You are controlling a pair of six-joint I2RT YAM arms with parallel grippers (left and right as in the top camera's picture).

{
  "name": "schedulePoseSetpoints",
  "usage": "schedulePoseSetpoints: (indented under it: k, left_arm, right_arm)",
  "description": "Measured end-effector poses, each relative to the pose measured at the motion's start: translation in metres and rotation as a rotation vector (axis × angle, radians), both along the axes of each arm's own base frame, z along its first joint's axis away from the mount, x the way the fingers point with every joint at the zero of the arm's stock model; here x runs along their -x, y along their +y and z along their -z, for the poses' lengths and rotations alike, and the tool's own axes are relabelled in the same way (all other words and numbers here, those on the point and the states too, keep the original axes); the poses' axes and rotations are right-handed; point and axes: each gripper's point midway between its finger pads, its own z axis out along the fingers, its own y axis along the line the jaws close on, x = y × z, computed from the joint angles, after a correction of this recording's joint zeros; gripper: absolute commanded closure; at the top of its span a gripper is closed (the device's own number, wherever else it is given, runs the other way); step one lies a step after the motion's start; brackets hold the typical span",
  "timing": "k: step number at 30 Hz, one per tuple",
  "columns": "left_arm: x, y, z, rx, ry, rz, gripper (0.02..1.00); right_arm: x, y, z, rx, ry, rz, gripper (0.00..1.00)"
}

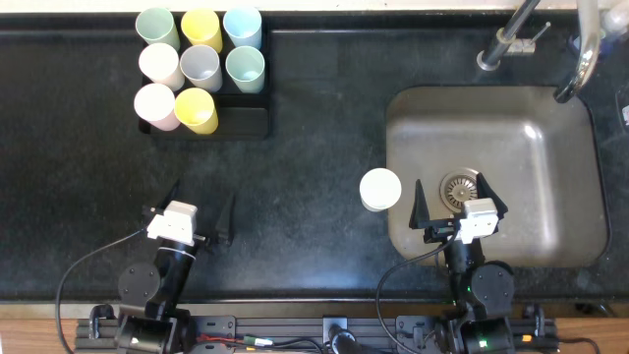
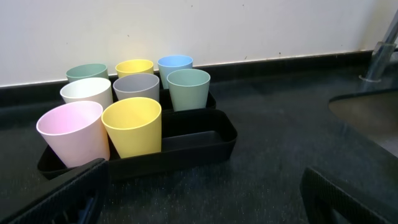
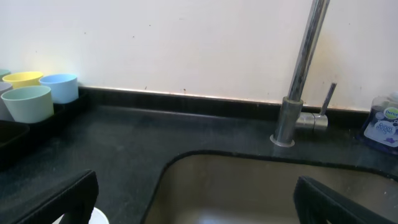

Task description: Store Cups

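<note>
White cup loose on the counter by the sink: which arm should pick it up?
Right. The white cup stands at the rim of the sink, just beside the open right gripper. The left gripper, also open, sits well farther off, nearer the tray.

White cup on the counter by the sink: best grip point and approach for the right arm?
Probably top-down. The white cup stands on end, showing a round outline from above, with nothing touching it, just left of the sink. Straddle its wall near the top with the open right gripper, one finger on each opposite side.
</note>
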Motion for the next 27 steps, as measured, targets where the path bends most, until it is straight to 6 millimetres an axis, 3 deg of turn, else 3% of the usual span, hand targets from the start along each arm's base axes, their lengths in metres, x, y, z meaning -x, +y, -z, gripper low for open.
schedulePoseSetpoints:
  k: [15,18,20,25,27]
  left_arm:
    - [0.000,0.000,0.000,0.000,0.000,0.000,0.018]
    - [0.000,0.000,0.000,0.000,0.000,0.001,0.018]
    - [0.000,0.000,0.000,0.000,0.000,0.001,0.018]
    - [0.000,-0.001,0.000,0.000,0.001,0.004,0.018]
    - [0.000,-0.001,0.000,0.000,0.000,0.004,0.018]
  right_arm:
    - [0.000,-0.002,0.001,0.001,0.003,0.011,0.003]
    - [0.000,-0.003,-0.001,0.014,0.077,0.014,0.005]
    - [0.001,-0.003,-0.021,0.023,0.126,0.014,0.003]
    - [0.000,0.003,-0.109,0.044,0.262,-0.017,0.003]
    - [0.001,0.007,-0.123,0.058,0.369,-0.039,0.003]
